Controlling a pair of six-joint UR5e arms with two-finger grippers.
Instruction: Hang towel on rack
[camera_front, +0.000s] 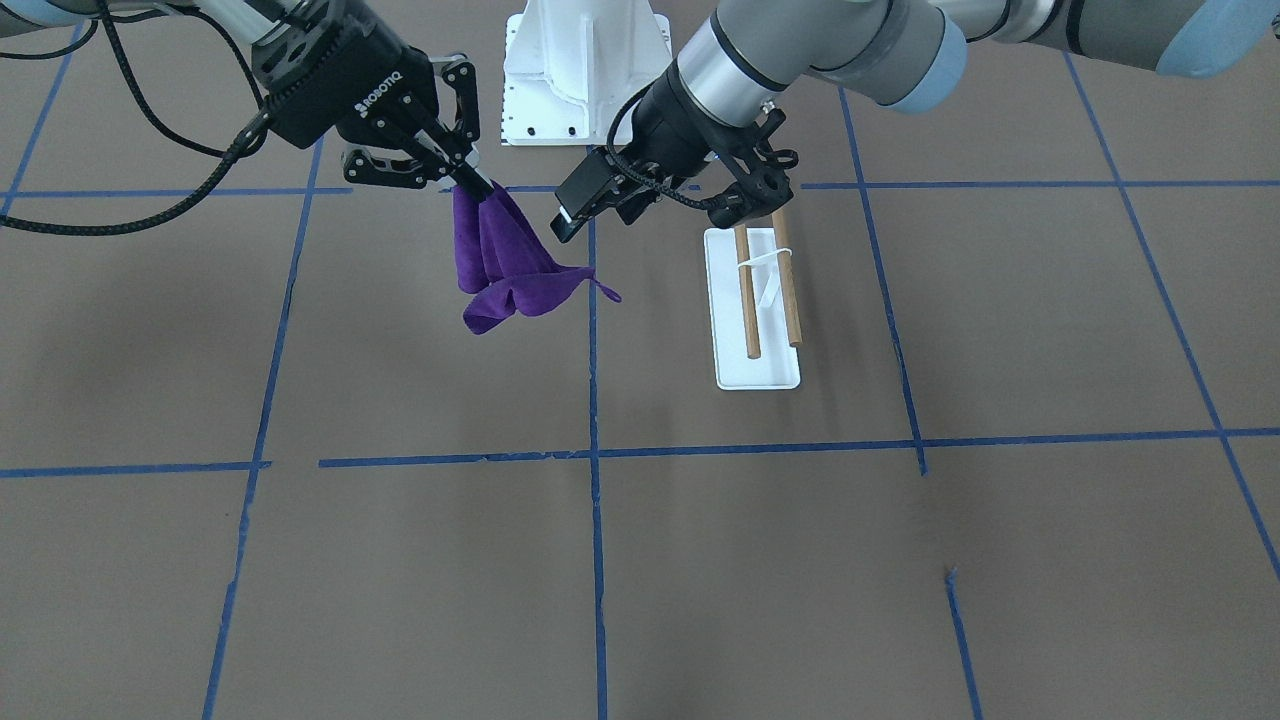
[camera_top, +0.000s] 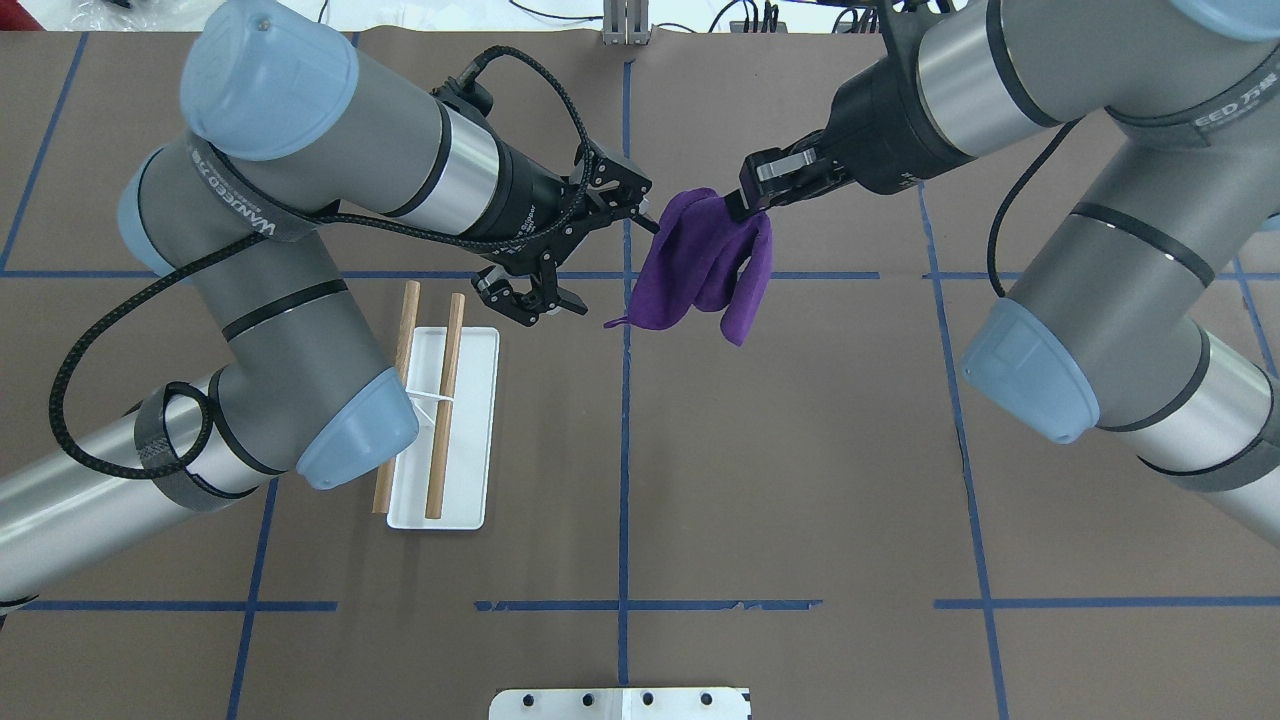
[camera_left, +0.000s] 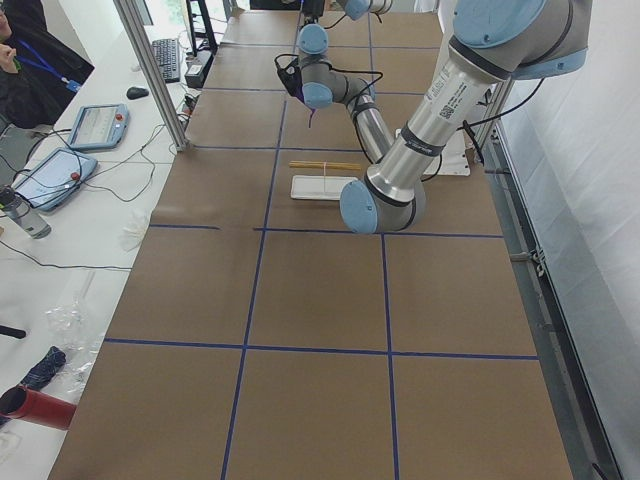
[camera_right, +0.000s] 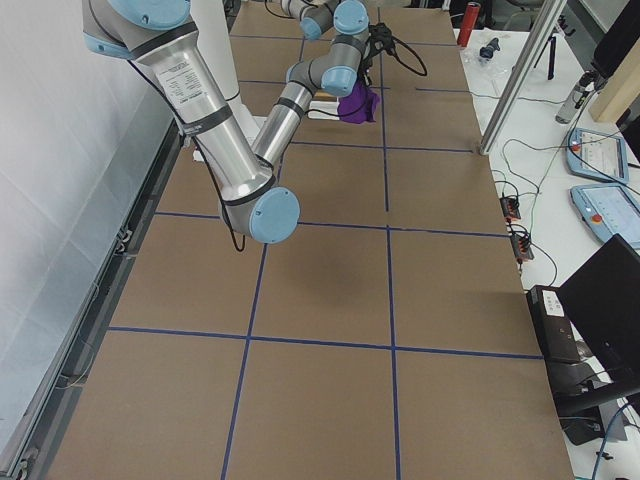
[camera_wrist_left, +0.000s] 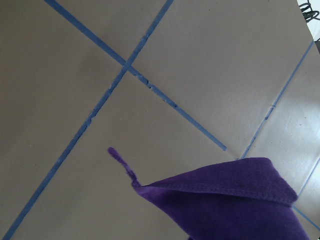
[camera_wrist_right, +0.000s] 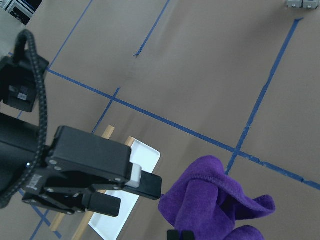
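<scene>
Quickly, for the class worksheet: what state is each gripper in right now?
Left gripper: open, holding nothing.
Right gripper: shut on the purple towel, which hangs from it.

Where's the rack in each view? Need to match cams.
Front-facing: rack just right of centre.
Overhead: left of centre.
Exterior left: upper centre.
Exterior right: upper centre, mostly hidden.
Left wrist: not in it.
Right wrist: lower left, partly hidden.
Shared landmark: purple towel, on the rack's left in front-facing and on its right in overhead.
</scene>
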